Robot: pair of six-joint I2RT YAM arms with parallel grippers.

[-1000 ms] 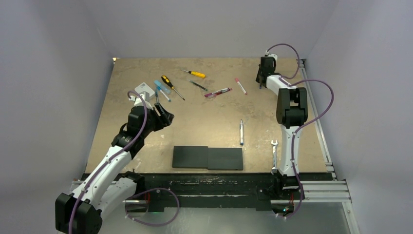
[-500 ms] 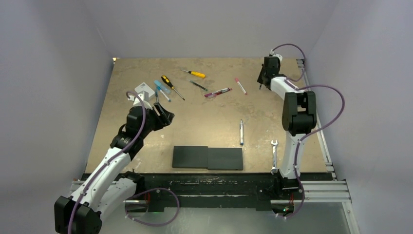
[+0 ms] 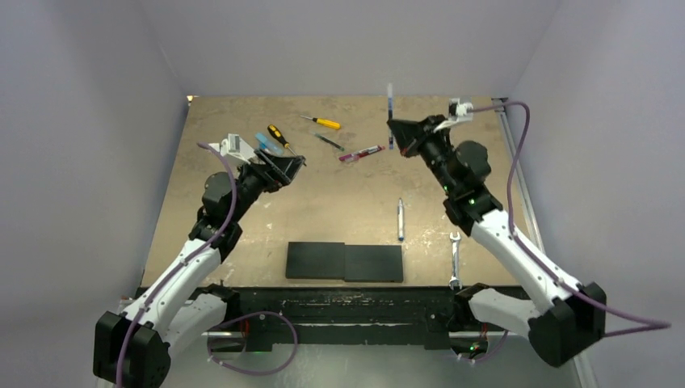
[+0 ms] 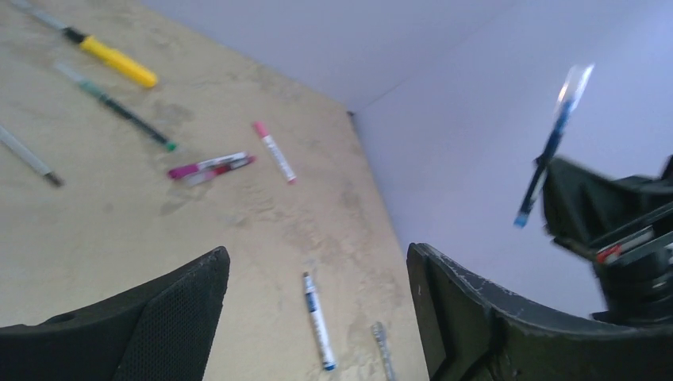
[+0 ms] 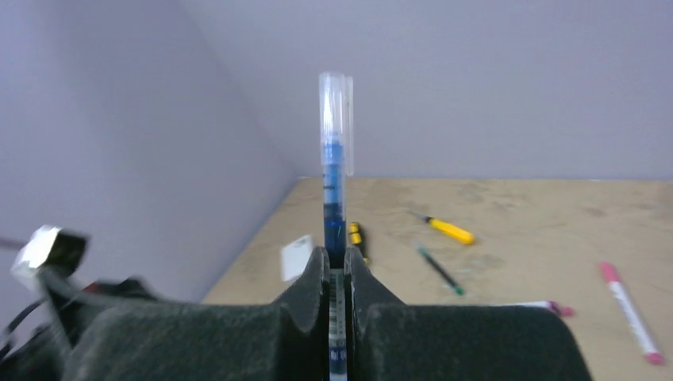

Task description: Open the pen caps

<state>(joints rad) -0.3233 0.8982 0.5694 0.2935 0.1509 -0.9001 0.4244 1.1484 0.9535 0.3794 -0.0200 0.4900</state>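
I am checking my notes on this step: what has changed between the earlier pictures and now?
The right gripper swung from the far right edge toward the middle, shut on a blue pen with its cap up; the pick-up is not shown. The left gripper, jaws open, reached out toward it. The loose pens, screwdrivers, wrench and black pad stayed put.

Your right claw (image 5: 337,266) pinches a blue pen (image 5: 334,198) upright, with its clear cap (image 5: 336,103) at twelve o'clock. From the claw, on the tabletop (image 5: 540,214), you see a yellow-handled screwdriver (image 5: 448,229) at two o'clock, a thin dark pen (image 5: 439,271) at three, and a pink-capped marker (image 5: 631,312) farther out toward four.
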